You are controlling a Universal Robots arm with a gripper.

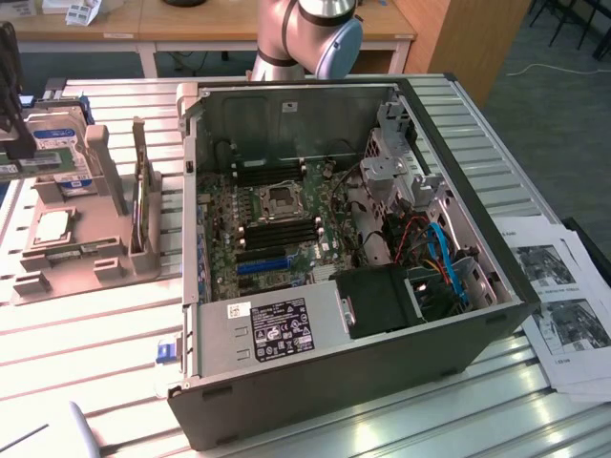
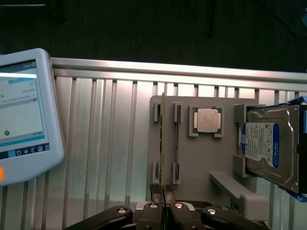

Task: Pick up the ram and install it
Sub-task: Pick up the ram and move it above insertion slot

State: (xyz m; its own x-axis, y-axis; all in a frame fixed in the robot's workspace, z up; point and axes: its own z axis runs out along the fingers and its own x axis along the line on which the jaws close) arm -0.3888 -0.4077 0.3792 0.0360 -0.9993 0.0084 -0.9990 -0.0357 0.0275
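Grey holder [image 2: 201,158] on table [image 2: 105,143]; ram [image 2: 163,139] in gripper, out of its slot. Looks lifted, so pickup done; install into motherboard [image 1: 277,224] of open case [image 1: 458,353] wholly left. Tool [image 2: 163,190] clenched on ram's near end, pads [image 2: 155,189] flanking both faces, stick running straight out from tool.

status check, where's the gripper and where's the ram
Gripper above the grey holder, fingers shut, holding the ram. Ram out of its slot, already picked. Nothing seen blocking it.
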